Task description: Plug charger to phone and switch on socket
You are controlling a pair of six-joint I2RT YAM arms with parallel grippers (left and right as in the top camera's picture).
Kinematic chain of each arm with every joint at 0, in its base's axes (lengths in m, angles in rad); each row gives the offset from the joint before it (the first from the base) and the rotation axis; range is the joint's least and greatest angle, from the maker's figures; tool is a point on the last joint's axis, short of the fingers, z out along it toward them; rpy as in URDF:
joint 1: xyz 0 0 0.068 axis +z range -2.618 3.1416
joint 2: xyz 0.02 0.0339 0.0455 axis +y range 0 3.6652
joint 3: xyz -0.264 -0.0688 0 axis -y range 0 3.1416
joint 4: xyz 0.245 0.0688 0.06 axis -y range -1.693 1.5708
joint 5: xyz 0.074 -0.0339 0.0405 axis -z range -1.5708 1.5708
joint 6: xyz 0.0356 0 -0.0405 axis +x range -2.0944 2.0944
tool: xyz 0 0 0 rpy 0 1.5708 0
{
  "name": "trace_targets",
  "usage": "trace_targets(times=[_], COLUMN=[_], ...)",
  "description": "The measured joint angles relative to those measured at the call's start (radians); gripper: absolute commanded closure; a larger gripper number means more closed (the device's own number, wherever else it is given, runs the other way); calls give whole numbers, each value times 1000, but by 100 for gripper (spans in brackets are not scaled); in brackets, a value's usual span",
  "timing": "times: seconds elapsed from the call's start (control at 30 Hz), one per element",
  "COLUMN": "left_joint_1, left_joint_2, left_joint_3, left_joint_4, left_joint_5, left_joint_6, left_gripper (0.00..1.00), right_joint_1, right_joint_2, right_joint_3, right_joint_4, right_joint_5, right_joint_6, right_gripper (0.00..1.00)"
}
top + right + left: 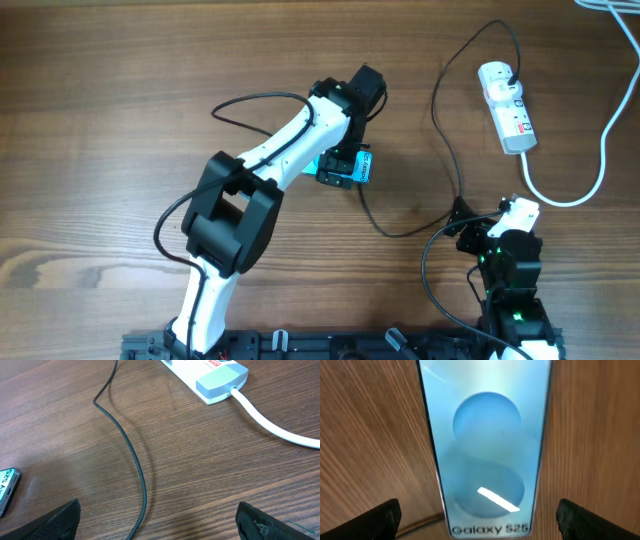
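The left arm [285, 155] has smooth white links joined by bulky black housings, and a thin black cable [260, 96] loops off its side. The right arm [510, 270] is mostly black, with a white cap [522, 212] near its end and small green lights [487, 260]. The fingertips [377, 520] of the left tool [480, 520] and of the right tool [160, 520] are matte black wedges.

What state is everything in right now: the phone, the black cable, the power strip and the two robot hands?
phone: screen lit, lying flat, face up.
charger: plug seems seated in the socket; cable lying slack; tip hidden.
socket: switch position too small to tell.
left hand: open, straddling the phone.
right hand: open, holding nothing.
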Motion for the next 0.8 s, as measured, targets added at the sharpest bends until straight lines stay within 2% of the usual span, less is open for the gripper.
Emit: trace_targets(times=[0.2,0.43,0.53,0.7,0.8], left_joint_1=[7,28,28,28,28], left_joint_2=[0,10,39,48,48], left_joint_3=[-45,-45,-45,-44,-44], left_joint_4=[64,68,68,72,72], left_joint_5=[0,0,5,11,11], left_joint_6=[-31,-35,-37,-38,-40], left_gripper=[4,6,12,29,35], right_joint_1=[0,0,0,0,0], right_joint_2=[0,0,0,0,0], right_joint_3=[0,0,0,0,0], right_joint_4=[0,0,0,0,0], right_joint_5=[0,0,0,0,0], right_joint_6=[0,0,0,0,0], right_gripper=[0,0,0,0,0])
